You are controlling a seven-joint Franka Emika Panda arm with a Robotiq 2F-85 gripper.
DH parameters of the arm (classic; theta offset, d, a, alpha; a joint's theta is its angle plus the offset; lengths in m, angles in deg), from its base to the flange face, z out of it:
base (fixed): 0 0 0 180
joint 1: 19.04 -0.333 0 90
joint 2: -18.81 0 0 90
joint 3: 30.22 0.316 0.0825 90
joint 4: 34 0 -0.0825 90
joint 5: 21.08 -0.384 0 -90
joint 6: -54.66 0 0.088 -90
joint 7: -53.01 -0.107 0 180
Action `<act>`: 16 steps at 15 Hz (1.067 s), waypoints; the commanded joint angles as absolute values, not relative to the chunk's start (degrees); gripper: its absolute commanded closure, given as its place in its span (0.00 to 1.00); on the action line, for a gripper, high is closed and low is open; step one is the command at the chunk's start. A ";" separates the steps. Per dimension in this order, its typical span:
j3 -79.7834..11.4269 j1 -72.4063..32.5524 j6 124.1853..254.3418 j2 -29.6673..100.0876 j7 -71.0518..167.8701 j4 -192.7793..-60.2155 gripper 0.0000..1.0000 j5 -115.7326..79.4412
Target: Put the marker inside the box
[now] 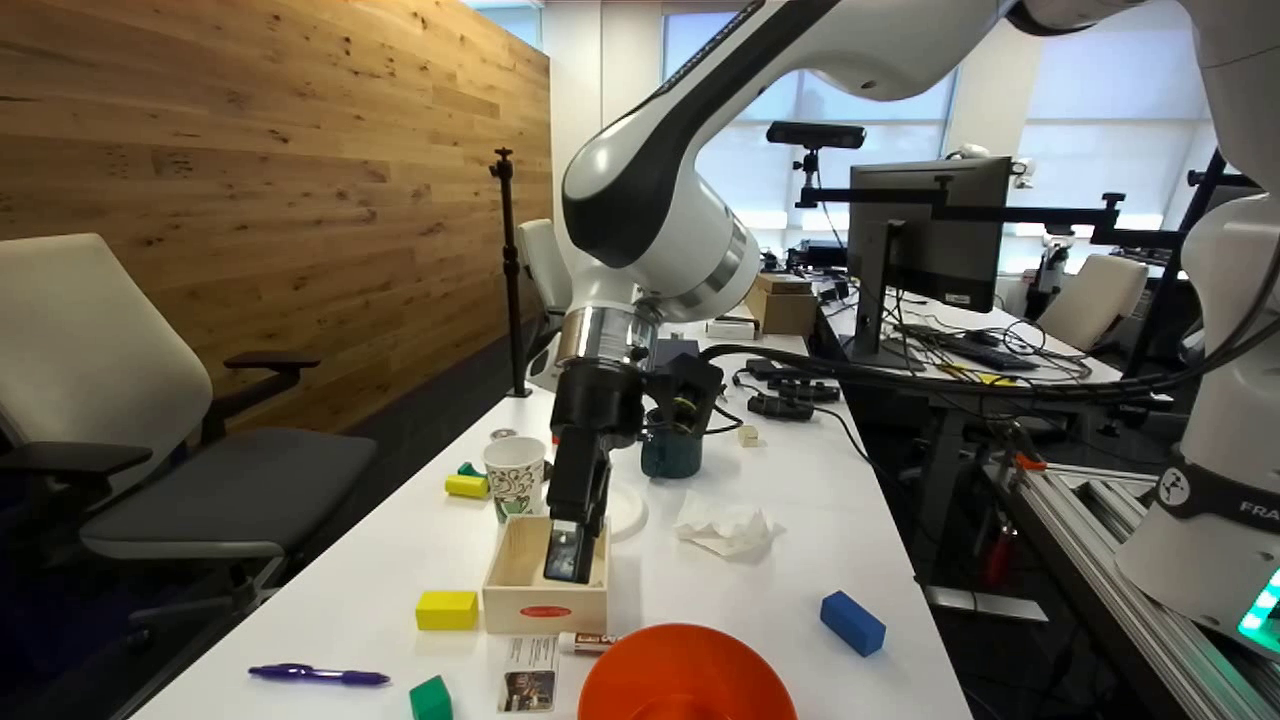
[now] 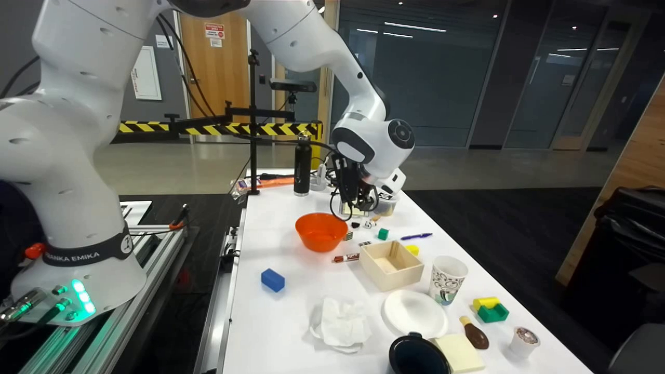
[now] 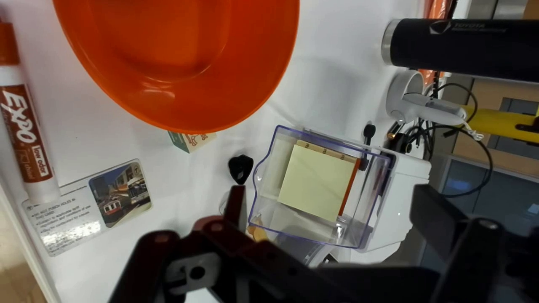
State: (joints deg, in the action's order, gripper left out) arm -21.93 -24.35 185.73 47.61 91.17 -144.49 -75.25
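Observation:
The marker is a white Expo pen with a brown-red label and cap. It lies on the table between the orange bowl and the box in both exterior views (image 1: 588, 643) (image 2: 345, 257); the box or bowl hides one end. It shows at the left edge of the wrist view (image 3: 26, 130). The shallow tan box (image 2: 392, 266) stands upright and open-topped, with a bare inside; it also shows in an exterior view (image 1: 548, 608), partly behind my gripper (image 1: 573, 562). In the wrist view my gripper (image 3: 337, 202) is open with nothing between its fingers, above a clear plastic case, apart from the marker.
The orange bowl (image 3: 177, 63) is beside the marker. The clear case (image 3: 278, 210) holds yellow notes. A black bottle (image 2: 302, 166) stands at the table's end. A paper cup (image 2: 448, 280), a white plate (image 2: 414, 314) and yellow block (image 1: 447, 610) are near the box.

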 commanded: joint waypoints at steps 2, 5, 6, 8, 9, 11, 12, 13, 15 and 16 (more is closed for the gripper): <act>-19.83 -22.85 188.00 49.72 93.12 -143.32 0.00 -78.10; -18.09 -22.36 189.66 52.40 94.45 -141.93 0.00 -81.48; -17.72 -22.45 189.81 53.39 94.82 -141.38 0.00 -82.19; -17.19 -22.85 190.44 55.21 95.10 -140.38 0.00 -83.49; -17.05 -23.05 190.58 56.03 94.98 -139.89 0.00 -83.72; -17.01 -23.51 191.35 57.58 94.61 -138.86 0.00 -83.74; -16.78 -23.40 191.55 58.23 94.74 -138.38 0.00 -83.93; -16.51 -23.20 191.80 58.85 94.98 -137.89 0.00 -84.24; -16.20 -23.08 192.28 60.07 95.12 -136.86 0.00 -84.34; -15.98 -22.98 192.55 60.58 95.30 -136.40 0.00 -84.54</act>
State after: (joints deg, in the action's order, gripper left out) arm -17.19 -23.63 191.35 58.16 93.46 -138.98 -81.75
